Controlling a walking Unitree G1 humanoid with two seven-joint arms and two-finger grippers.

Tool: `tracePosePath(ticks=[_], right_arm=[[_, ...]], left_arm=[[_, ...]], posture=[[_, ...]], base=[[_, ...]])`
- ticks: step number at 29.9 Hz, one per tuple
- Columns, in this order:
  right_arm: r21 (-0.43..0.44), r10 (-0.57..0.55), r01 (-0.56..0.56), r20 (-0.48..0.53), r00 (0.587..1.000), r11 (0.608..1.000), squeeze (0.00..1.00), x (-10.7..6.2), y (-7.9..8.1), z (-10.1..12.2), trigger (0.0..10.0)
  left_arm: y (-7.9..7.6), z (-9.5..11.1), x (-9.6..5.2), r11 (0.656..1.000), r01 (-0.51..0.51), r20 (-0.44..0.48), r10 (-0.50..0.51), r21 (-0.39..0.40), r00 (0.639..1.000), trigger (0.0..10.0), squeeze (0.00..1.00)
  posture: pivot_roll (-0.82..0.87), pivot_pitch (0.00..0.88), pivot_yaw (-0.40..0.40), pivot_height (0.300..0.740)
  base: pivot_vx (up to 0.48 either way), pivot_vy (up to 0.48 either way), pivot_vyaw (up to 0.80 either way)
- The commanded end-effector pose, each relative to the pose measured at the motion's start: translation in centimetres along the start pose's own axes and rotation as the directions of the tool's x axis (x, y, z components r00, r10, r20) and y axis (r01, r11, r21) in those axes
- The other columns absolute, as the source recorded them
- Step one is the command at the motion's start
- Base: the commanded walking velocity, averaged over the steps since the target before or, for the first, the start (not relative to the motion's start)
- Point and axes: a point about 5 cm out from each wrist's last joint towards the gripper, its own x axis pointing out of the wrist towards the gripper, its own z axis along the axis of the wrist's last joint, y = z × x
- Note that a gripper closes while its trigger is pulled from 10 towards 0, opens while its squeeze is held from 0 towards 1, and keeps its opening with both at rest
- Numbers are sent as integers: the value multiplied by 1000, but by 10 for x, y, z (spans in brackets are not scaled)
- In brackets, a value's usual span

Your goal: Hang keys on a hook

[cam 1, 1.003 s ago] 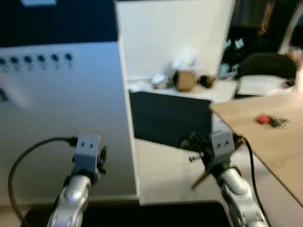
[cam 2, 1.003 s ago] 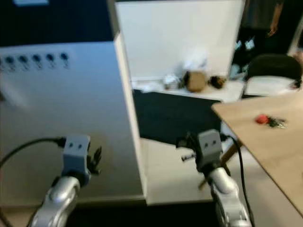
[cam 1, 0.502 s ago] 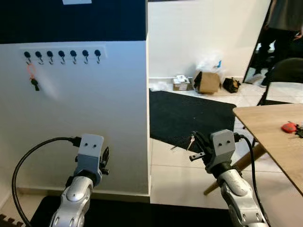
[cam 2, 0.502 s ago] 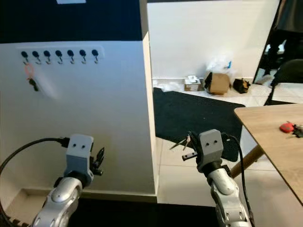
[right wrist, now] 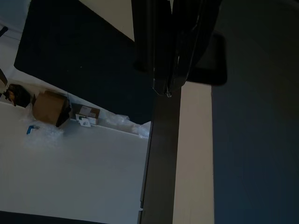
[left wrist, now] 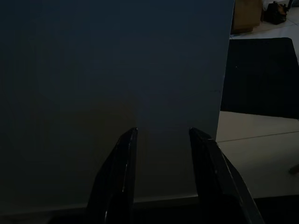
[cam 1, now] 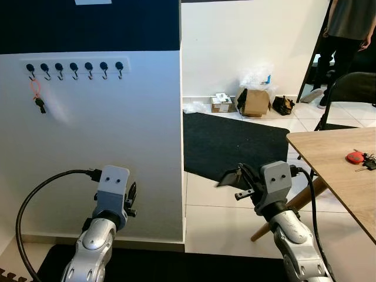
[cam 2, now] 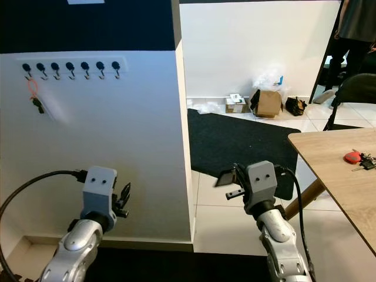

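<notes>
Left eye view: right gripper (cam 1: pixel 230 177) raised ahead of torso, fingers pinched on keys (cam 1: pixel 228 176), blurred bunch dangling loose. Left gripper (left wrist: pixel 161 140) parted, holding nothing, facing white wall. Hook rack (cam 1: pixel 73 66) high on wall, one set already hung (cam 1: pixel 37 97). Likely light, rigid, slippery metal; best gripped near ring, loop left free for hook.

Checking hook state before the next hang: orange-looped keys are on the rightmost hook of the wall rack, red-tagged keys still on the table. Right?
Not quite. The orange-looped keys hang from the leftmost hook of the rack, not the rightmost; the left eye view shows it. The red-tagged keys do lie on the table.
</notes>
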Motion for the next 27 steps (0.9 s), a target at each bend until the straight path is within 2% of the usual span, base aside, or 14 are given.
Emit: tracePosePath(ticks=[1, 22, 27], right_arm=[[12, 7, -7, -15, 1000, 1000, 0, -2, 3, -4, 10000], [10, 5, -5, -18, 1000, 1000, 0, -3, 2, -4, 10000], [10, 6, -5, -18, 1000, 1000, 0, -3, 3, -4, 10000]], left_arm=[[1, -4, 1, 1000, 0, -23, 0, 6, 1000, 10000, 0], [1, -4, 1, 1000, 3, -24, -3, 4, 1000, 10000, 0], [1, -3, 1, 1000, 4, -22, -4, 14, 1000, 10000, 0]], posture=[[39, 110, 54, 740], [35, 118, 55, 740], [35, 119, 56, 740]], base=[[0, 480, 0], [0, 466, 0], [0, 65, 0]])
